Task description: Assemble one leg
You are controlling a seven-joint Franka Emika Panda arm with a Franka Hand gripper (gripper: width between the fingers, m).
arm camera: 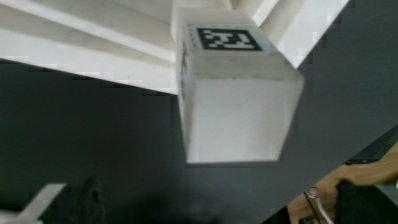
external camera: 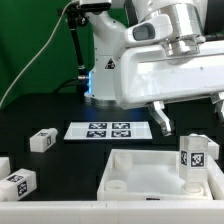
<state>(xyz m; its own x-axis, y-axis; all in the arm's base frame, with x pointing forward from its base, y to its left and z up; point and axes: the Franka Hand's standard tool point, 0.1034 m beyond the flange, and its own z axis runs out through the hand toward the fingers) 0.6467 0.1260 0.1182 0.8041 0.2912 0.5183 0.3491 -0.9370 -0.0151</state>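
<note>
No readable text; only tag patterns on the leg

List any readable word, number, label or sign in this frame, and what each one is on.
No readable words or numbers.
Arm base: a triangle warning sign, too small to make out.
Marker board: four black-and-white square tags, patterns only.
Standing leg, tray, loose legs: the same kind of tag, no text.

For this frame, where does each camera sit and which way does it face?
Exterior view: off the arm, facing across the black table at the marker board, the tray and loose legs; the arm's white body and the gripper show.
Wrist view: on the wrist, looking down past a dark finger at the upright leg.
Shared: that leg and the tray.
</note>
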